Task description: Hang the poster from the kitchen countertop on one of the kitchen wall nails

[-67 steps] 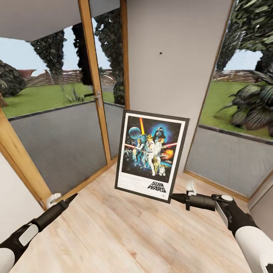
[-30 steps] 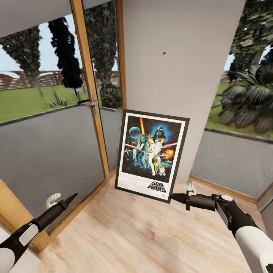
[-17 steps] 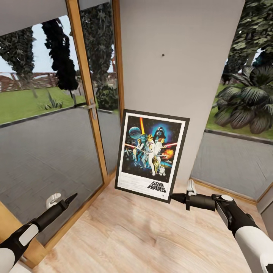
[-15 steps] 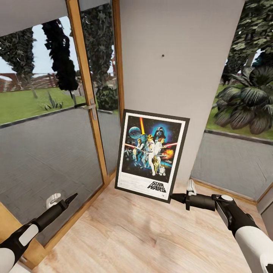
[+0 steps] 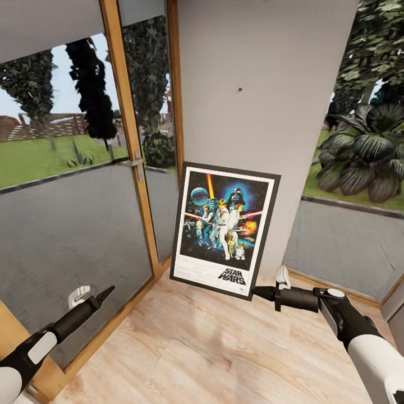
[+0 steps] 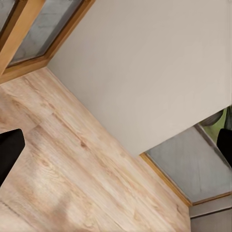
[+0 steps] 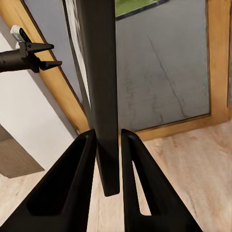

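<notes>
1. Right wrist view: the right pincer [image 7: 107,145] is seen clamped on the lower edge of the poster [image 7: 99,87], which is viewed edge-on between the fingers.
2. The left pincer [image 5: 104,293] is held low over the wooden floor [image 5: 196,359], with nothing gripped; its fingers appear apart.
3. The poster is held upright, clear of the floor and below the wall nail [image 5: 239,89].
4. Risk is judged: with a single corner gripped, the frame could be swung or slipped when raised, and the nail missed.

Wood-framed glass door [image 5: 73,213], grey wall [image 5: 264,84], plank floor [image 5: 196,353].
</notes>
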Controlling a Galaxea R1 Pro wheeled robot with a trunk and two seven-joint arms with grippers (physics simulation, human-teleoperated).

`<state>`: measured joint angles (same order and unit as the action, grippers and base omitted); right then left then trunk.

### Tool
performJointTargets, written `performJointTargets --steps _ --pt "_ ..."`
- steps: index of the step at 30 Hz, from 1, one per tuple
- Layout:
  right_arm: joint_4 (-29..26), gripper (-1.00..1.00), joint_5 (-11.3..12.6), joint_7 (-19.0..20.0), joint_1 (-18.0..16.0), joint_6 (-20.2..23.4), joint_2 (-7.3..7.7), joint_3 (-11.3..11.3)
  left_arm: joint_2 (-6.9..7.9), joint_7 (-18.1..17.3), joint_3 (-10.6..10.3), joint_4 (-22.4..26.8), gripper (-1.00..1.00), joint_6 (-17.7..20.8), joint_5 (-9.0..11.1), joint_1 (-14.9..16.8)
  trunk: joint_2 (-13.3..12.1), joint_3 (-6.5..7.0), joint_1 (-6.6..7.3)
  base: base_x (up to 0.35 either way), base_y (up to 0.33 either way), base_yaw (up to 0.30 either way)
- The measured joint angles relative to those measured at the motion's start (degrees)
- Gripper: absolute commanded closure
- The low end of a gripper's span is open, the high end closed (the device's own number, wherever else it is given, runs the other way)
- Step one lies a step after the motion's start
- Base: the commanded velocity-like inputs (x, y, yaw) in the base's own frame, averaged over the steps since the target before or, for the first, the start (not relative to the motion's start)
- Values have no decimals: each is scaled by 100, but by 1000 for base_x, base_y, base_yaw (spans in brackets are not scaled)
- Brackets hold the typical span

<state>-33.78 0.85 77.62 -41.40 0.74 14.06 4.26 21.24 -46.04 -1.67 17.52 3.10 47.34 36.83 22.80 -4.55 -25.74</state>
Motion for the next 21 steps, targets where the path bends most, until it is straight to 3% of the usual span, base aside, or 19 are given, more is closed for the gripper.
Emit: performJointTargets --steps 21 --pt "0 100 0 1 3 0 0 7 0 0 0 0 -100 0 0 1 -1 198 0 4 3 0"
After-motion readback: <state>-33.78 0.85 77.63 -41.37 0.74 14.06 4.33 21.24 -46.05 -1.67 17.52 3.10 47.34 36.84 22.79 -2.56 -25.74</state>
